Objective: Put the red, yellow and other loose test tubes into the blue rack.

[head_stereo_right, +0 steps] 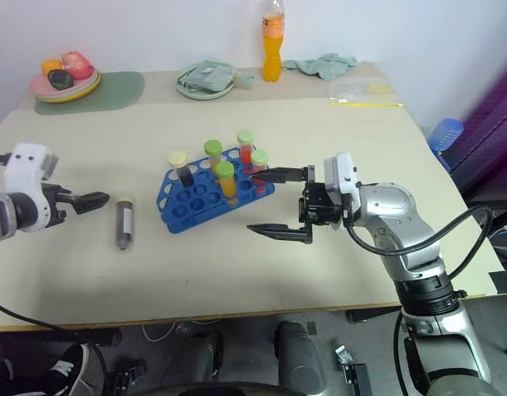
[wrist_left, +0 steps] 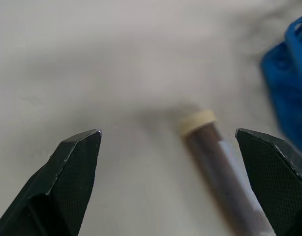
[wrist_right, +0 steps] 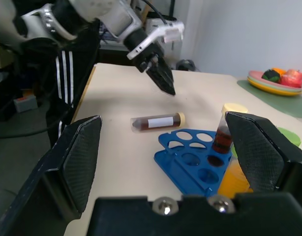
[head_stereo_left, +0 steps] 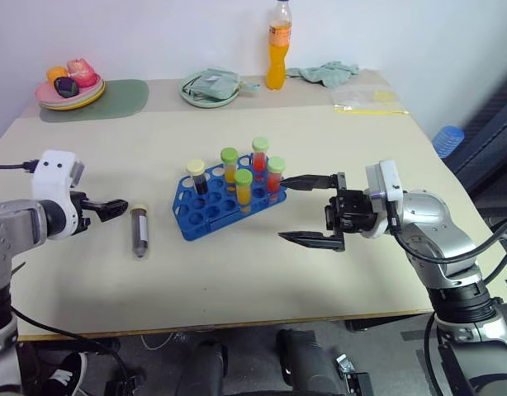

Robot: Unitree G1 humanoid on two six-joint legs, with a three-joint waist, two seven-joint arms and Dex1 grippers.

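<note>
The left claw (head_stereo_left: 113,208) gapes wide and empty just left of the loose tube (head_stereo_left: 139,230), which lies flat on the table (head_stereo_left: 237,272). Its wrist view shows the tube's cream cap between the fingers. The right claw (head_stereo_left: 310,209), also wide and empty, hovers right of the rack (head_stereo_left: 206,216), where five tubes stand upright.

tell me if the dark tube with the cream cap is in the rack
Out: the dark cream-capped test tube lies flat on the table, left of the blue plastic rack.
</note>
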